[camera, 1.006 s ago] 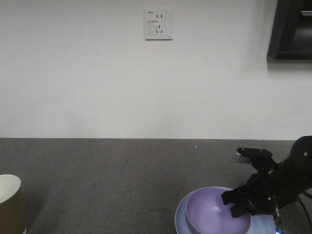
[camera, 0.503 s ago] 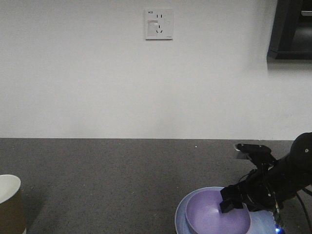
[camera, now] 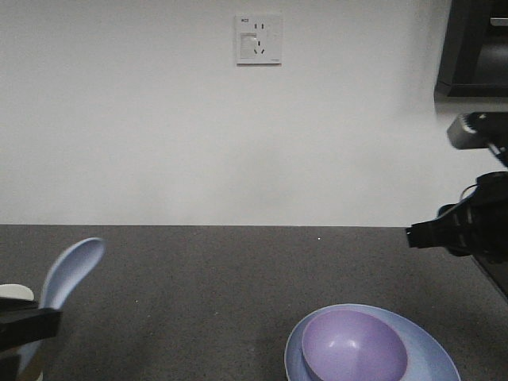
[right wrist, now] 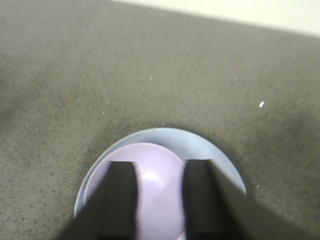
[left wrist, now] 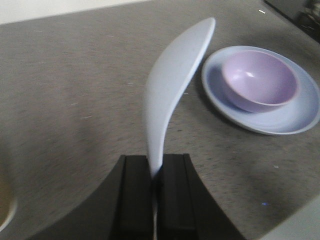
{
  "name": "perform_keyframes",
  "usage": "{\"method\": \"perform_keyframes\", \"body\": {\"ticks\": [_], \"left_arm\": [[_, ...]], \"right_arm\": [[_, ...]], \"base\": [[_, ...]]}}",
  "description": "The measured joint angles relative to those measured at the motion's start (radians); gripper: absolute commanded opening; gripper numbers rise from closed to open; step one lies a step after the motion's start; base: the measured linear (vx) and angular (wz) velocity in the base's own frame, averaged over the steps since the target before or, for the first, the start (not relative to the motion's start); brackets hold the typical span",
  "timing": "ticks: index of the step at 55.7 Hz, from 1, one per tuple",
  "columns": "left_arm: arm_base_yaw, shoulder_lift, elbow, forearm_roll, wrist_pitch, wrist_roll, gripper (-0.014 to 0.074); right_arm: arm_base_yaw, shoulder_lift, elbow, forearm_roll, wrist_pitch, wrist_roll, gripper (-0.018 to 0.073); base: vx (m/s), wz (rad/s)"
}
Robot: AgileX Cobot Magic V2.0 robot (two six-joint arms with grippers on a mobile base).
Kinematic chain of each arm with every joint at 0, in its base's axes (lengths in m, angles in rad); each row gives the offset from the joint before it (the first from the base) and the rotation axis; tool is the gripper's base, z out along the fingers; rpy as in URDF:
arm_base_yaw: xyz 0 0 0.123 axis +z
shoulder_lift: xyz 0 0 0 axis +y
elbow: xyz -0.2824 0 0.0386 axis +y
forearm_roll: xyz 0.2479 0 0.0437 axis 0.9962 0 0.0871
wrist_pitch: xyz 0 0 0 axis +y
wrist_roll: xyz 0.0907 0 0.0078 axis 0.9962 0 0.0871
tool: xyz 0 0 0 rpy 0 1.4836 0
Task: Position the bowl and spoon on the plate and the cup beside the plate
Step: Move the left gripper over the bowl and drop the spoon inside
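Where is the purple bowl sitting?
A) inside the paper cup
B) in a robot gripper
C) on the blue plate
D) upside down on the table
C: the bowl rests upright on the plate, and the left gripper holds only the spoon.

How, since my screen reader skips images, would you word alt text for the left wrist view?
The left gripper, jaws shut on the middle of the pale blue spoon, holds it above a dark grey table, the spoon stretching away from the camera. To the right, the purple bowl sits on the pale blue plate.
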Motion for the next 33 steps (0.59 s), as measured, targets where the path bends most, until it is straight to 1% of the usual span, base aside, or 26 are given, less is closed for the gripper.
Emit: {"method": "perform_keyframes", "body": {"ticks": [5,10,14,20,25,33], "left_arm": [[0.000,0.134,-0.077,-0.133,0.031,0.130,0.0000],[0.000,0.277,-0.166,-0.275,0.093,0.223,0.0000],[0.000,0.404,-0.250,-0.376,0.166,0.271,0.0000],[-0.014,0.605,-0.384,-0.494,0.264,0.298,0.0000],[-0.046,0.735,-0.504,-0.532,0.305,0.295,0.0000],[-0.137,0.910,-0.672,-0.528,0.335,0.256,0.0000]], "right_arm": [[0.000,-0.078,0.024,-0.019,0.006,0.000,-0.0014],[0.000,-0.140,0.047,-0.035,0.016,0.000,-0.0013],[0.000,-0.180,0.063,-0.047,0.024,0.000,-0.0012],[0.000,-0.221,0.071,-0.071,0.033,0.000,-0.0012],[0.000,-0.236,0.072,-0.093,0.040,0.002,-0.0012],[0.000,-0.242,0.072,-0.116,0.047,0.004,-0.0012]], "base": [[0.00,0.00],[0.00,0.00],[0.00,0.00],[0.00,0.00],[0.00,0.00],[0.00,0.00]]}}
